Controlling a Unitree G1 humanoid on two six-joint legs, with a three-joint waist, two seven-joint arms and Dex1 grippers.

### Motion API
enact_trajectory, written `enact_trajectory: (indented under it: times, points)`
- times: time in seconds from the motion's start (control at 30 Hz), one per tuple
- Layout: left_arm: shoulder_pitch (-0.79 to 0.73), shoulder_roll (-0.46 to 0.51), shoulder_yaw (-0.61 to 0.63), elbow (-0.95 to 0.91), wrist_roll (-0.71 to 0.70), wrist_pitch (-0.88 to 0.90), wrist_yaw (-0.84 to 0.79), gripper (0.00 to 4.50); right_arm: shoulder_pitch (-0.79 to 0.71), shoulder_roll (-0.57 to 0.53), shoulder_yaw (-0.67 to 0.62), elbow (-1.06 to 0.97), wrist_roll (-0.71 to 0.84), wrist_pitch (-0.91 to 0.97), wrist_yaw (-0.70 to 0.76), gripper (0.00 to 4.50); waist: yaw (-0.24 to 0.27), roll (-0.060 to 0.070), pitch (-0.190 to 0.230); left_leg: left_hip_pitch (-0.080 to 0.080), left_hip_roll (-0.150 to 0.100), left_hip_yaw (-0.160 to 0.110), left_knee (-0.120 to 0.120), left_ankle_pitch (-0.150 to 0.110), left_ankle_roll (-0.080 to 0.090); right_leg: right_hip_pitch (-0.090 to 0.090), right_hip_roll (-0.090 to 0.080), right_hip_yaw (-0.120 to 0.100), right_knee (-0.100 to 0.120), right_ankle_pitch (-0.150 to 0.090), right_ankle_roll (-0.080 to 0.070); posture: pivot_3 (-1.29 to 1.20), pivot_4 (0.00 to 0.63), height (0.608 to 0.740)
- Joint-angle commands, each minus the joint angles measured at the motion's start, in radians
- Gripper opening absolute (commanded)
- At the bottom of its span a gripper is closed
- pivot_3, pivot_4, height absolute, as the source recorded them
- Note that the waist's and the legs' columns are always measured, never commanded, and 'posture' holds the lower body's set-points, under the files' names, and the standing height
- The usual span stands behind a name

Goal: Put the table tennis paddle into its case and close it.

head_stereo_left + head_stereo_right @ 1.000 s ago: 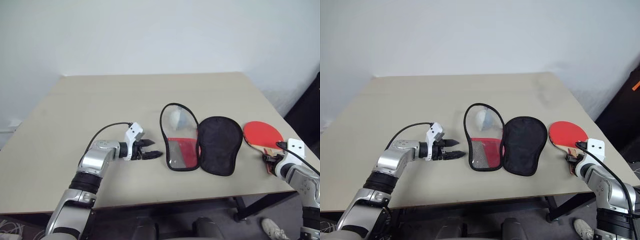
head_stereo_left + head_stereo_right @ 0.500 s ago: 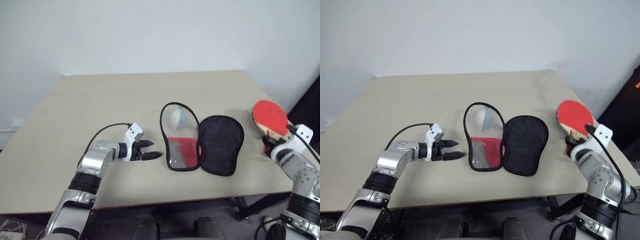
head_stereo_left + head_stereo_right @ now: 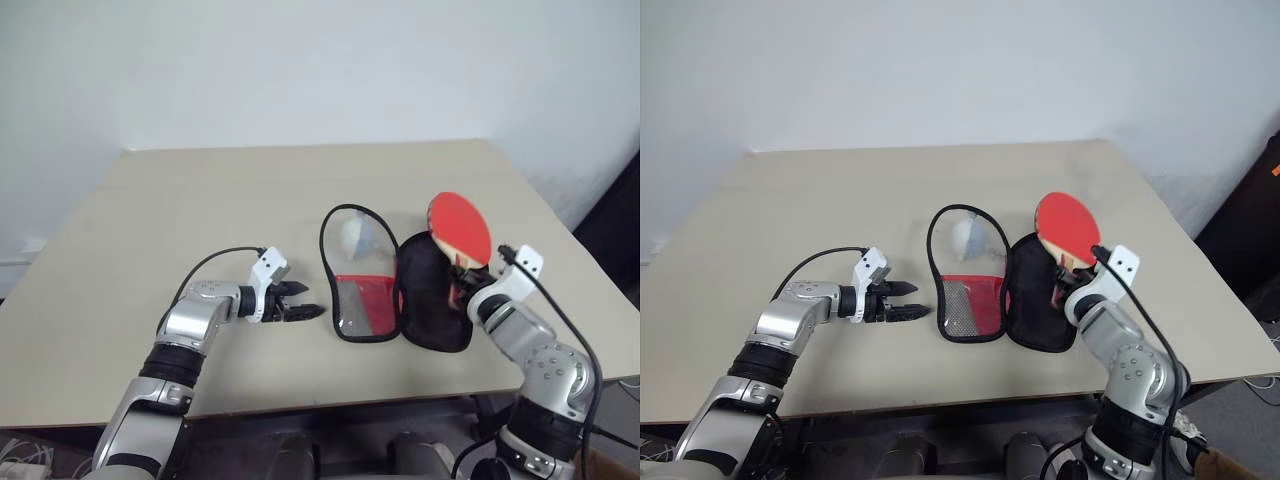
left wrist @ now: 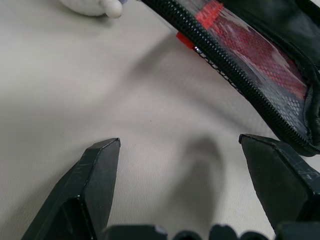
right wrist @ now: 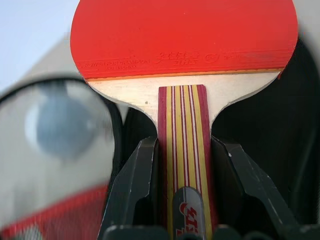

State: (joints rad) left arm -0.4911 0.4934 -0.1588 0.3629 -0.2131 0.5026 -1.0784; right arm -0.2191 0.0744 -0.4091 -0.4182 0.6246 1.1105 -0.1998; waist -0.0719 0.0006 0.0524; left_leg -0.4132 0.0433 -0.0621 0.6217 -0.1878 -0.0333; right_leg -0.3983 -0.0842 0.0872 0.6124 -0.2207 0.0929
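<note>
Beige surface [image 3: 200, 190], centre frame: case [image 3: 400, 290] lying open. Right fingers [image 5: 150, 200] pinching paddle [image 3: 460, 226] handle, blade upright above black flap; left fingers [image 4: 95, 175] spread beside case.

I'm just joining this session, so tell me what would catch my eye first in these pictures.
The red table tennis paddle stands out, held up by its handle in the right gripper above the black half of the case. The case lies unzipped and spread open in the middle of the tan table, its clear window half on the left. The left gripper hovers beside it, fingers open.
</note>
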Motion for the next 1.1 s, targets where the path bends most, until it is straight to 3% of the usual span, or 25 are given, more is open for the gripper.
enact_trajectory:
  times: [0.03,1.1]
  points:
    - [-0.039,-0.005,0.0,-0.009,-0.003,-0.001,-0.006,4.03,0.001,0.01,0.051,-0.072,-0.003,-0.018,-0.008,1.13,0.0,0.0,0.0,0.0,0.0,0.0,0.0,0.0,0.0,0.0,0.0,0.0,0.0,0.0,0.0,0.0,0.0,0.74]
    - [-0.063,-0.01,-0.005,0.021,0.009,-0.013,-0.013,4.03,0.188,-0.008,0.143,-0.122,-0.055,0.006,-0.008,1.13,0.0,-0.001,0.0,-0.001,0.0,0.0,-0.001,0.0,0.0,-0.002,0.0,0.0,0.001,0.0,0.0,0.0,0.0,0.74]
